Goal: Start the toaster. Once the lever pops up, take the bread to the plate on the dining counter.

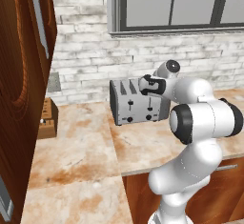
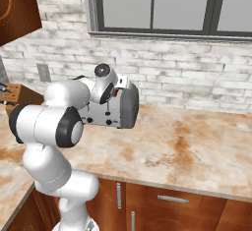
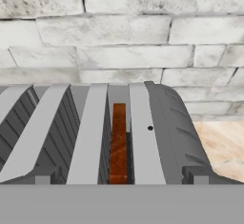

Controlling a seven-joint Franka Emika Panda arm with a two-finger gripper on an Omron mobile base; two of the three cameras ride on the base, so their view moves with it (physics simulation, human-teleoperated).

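Note:
The grey four-slot toaster [image 1: 136,107] [image 2: 127,108] stands on the marble counter against the brick wall, its slider tracks and dark knobs facing forward. My gripper [image 1: 144,86] [image 2: 116,90] [image 3: 119,179] hovers just over its top at the front edge, open wide with nothing between the fingers. The hand view looks along the toaster's top [image 3: 164,123]. A brown slice of bread [image 3: 118,142] sits low in one slot, straight ahead between my spread fingertips [image 3: 196,174]. The plate and the dining counter are out of view.
A brown wooden block [image 1: 47,118] [image 2: 14,96] stands left of the toaster, beside a wall outlet [image 1: 54,82]. A tall wooden cabinet [image 1: 21,85] bounds the left side. The counter [image 2: 187,146] stretches right of the toaster under a window [image 2: 157,6].

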